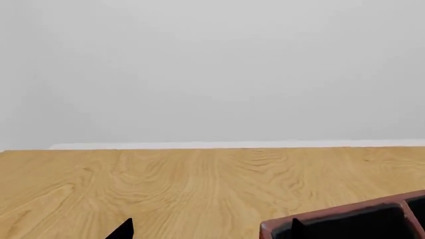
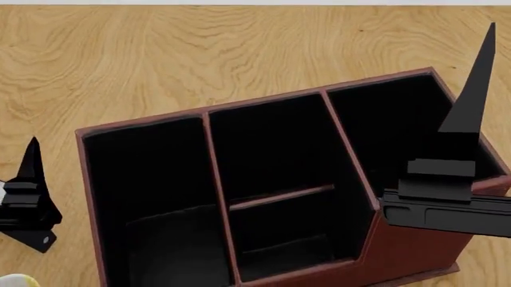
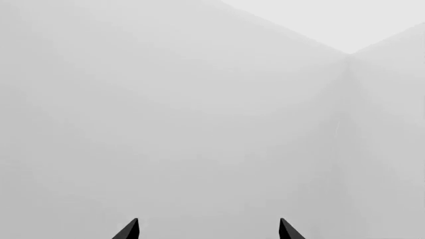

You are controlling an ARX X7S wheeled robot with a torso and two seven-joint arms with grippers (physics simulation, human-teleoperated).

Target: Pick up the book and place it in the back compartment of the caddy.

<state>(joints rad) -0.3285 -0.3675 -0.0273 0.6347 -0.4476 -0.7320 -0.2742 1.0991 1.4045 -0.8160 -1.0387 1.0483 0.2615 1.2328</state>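
Observation:
The caddy (image 2: 219, 197) is a dark red-brown organiser with black lining and fills the middle of the head view. Its back compartment (image 2: 279, 242) lies between the thin red crossbar (image 2: 281, 197) and the taller far wall, and it looks empty. The book shows partly at the left edge of the head view, behind my left gripper. My left gripper (image 2: 30, 179) is open and empty, left of the caddy and above the table. In the left wrist view (image 1: 210, 234) its fingertips stand wide apart, with a caddy corner (image 1: 345, 221) by one tip. My right gripper (image 2: 470, 101) is raised over the caddy's right end, open and empty, and faces a bare grey wall (image 3: 207, 231).
The wooden table (image 2: 200, 54) stretches beyond the caddy to its far edge. A sliver of the white-and-yellow mug (image 2: 14, 281) shows at the near left corner of the head view, just below my left gripper.

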